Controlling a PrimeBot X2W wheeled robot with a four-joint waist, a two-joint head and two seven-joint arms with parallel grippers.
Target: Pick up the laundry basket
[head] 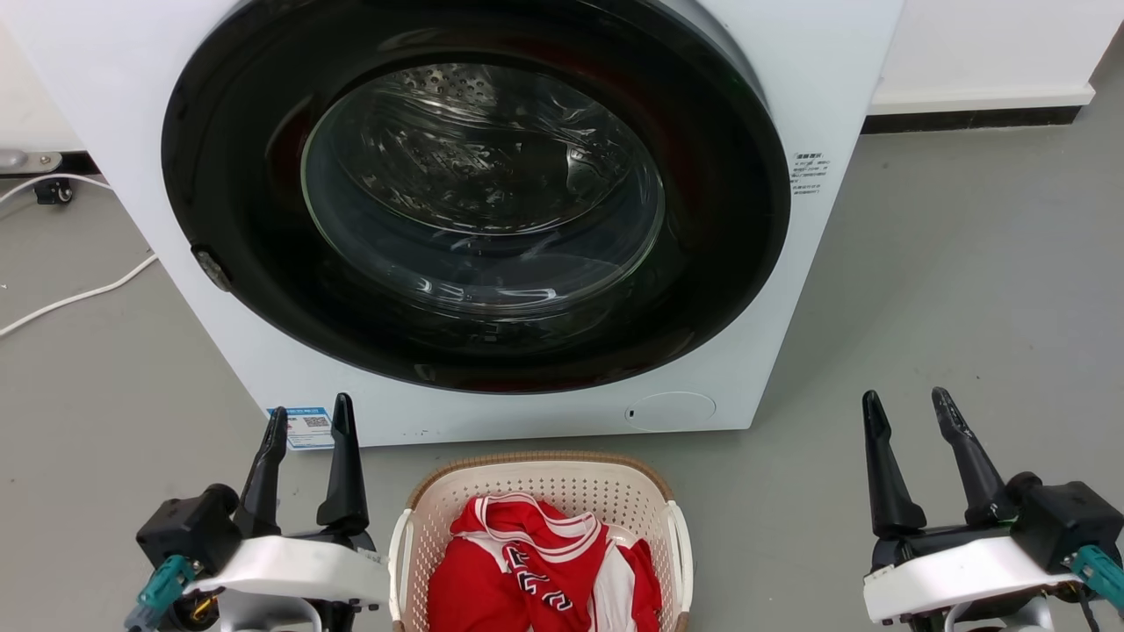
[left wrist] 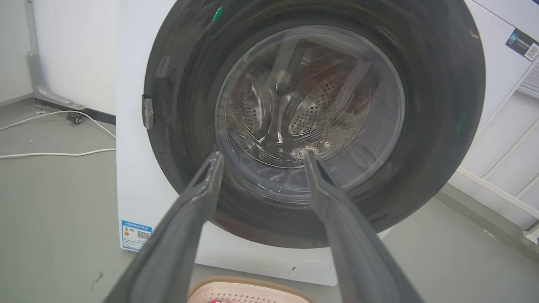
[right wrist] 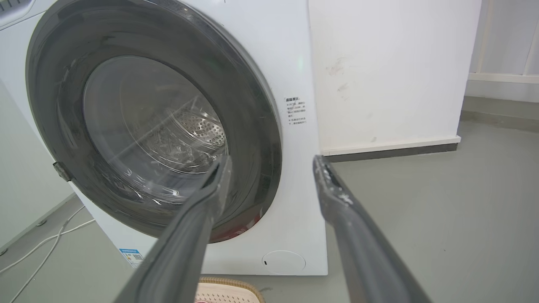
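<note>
The laundry basket [head: 615, 496], cream-white and perforated with a tan rim and white side handles, sits on the floor at the bottom centre of the head view, just in front of the washing machine. A red and white garment [head: 536, 570] lies inside it. The basket's far rim [left wrist: 248, 290] also peeks in at the bottom of the left wrist view, and the basket rim [right wrist: 229, 290] at the bottom of the right wrist view. My left gripper [head: 310, 420] is open, to the basket's left and apart from it. My right gripper [head: 907, 404] is open, well to its right.
A white front-loading washing machine [head: 790, 290] with a closed dark round door [head: 474, 193] stands right behind the basket. White cables [head: 79, 294] lie on the grey floor at the left. A white wall with a dark baseboard [head: 970, 118] runs at the back right.
</note>
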